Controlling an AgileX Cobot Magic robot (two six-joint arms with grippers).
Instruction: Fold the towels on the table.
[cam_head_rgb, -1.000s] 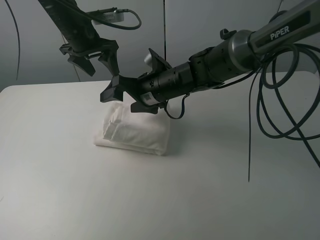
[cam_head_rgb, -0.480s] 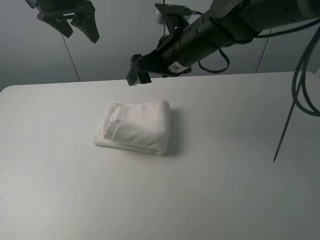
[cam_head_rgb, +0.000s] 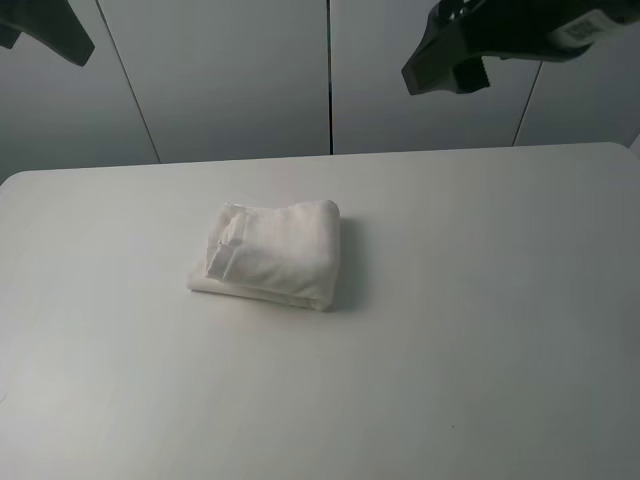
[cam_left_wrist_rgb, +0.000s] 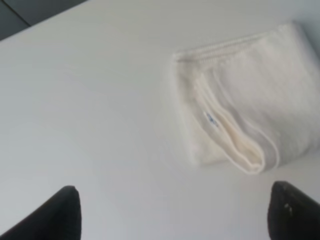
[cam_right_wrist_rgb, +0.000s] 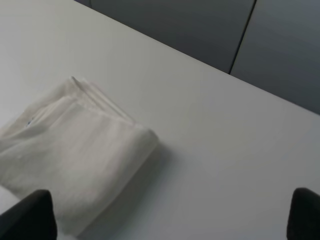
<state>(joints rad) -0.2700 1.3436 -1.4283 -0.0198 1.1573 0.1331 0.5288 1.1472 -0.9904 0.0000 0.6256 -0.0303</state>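
The white towel (cam_head_rgb: 270, 255) lies folded into a thick rectangular bundle on the white table (cam_head_rgb: 480, 300), left of the middle. Its stacked edges and a small label (cam_left_wrist_rgb: 210, 117) face the left side. My left gripper (cam_left_wrist_rgb: 175, 215) hangs high above the table to the towel's left, open and empty. My right gripper (cam_right_wrist_rgb: 167, 215) is also raised, open, with nothing between its fingers; the towel (cam_right_wrist_rgb: 75, 150) shows below it. In the exterior high view only dark parts of the left gripper (cam_head_rgb: 45, 25) and right gripper (cam_head_rgb: 460, 55) reach in at the top corners.
Grey wall panels (cam_head_rgb: 230, 70) stand behind the table's far edge. Bare white tabletop (cam_head_rgb: 300, 400) surrounds the towel on every side. Nothing else lies on it.
Both arms have lifted up and away from the towel, the left toward the upper left, the right toward the upper right. The towel stays folded and has not moved.
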